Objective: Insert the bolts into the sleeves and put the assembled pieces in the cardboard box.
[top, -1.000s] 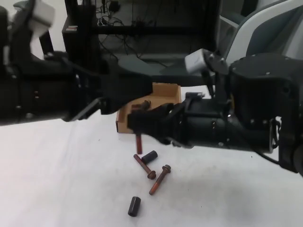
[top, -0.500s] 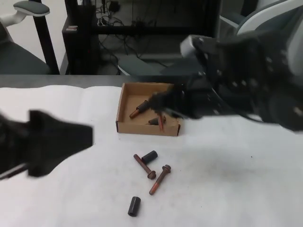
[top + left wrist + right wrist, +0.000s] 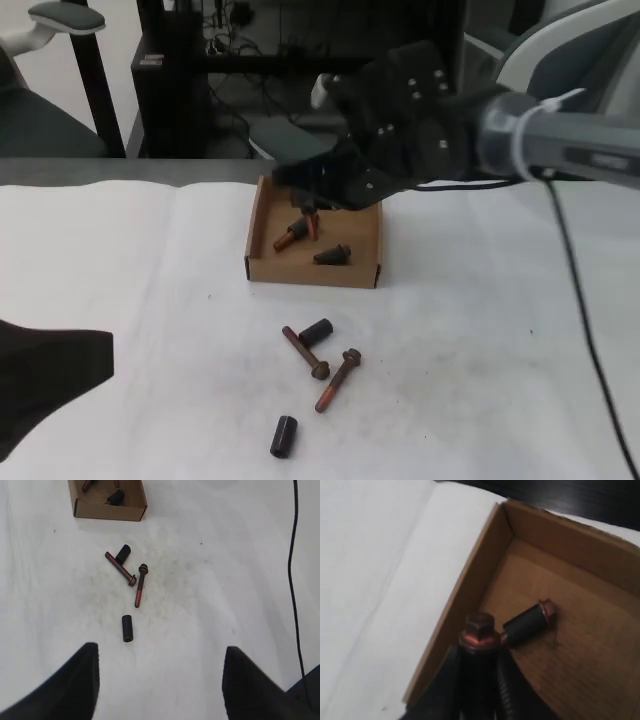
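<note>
Right claw point(image 3: 479, 652) clamped on a sleeved bolt point(image 3: 479, 632) above the cardboard box point(image 3: 470, 580) (two pieces point(image 3: 290, 238) already inside). Two bolts point(image 3: 120, 568) and two sleeves point(image 3: 127, 628) lie loose on the counter point(image 3: 225, 580). Left claw point(image 3: 161, 649) wide apart, empty.

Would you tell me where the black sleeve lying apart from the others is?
In the high view, the sleeve lies alone on the white bench, just nearer the camera than the loose bolts, with the cardboard box farther beyond.
</note>
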Robot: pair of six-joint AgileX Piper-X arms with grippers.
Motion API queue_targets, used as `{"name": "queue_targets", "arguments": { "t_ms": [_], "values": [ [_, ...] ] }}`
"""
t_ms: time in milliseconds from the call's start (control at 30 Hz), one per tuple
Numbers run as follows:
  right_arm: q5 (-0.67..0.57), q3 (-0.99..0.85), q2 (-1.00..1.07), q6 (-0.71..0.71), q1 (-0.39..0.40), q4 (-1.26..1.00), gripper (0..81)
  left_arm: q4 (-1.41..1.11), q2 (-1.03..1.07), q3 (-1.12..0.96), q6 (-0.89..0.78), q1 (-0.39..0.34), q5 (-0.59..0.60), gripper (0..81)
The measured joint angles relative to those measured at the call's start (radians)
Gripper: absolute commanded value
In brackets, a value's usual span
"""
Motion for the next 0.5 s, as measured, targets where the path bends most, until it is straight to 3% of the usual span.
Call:
{"name": "queue_targets", "arguments": {
  "t_ms": [367,433,500],
  "values": [
    [0.056,-0.094,0.14,-0.026,-0.011,0.076,0.4,0.002,0.0,0.0,0.003,0.0,-0.004,70.0],
    [0.056,-0.097,0.141,-0.026,-0.011,0.087,10.4,0.002,0.0,0.0,0.003,0.0,-0.004,70.0],
    [0.056,-0.098,0.141,-0.026,-0.011,0.092,35.1,0.002,0.0,0.0,0.003,0.0,-0.004,70.0]
  ]
}}
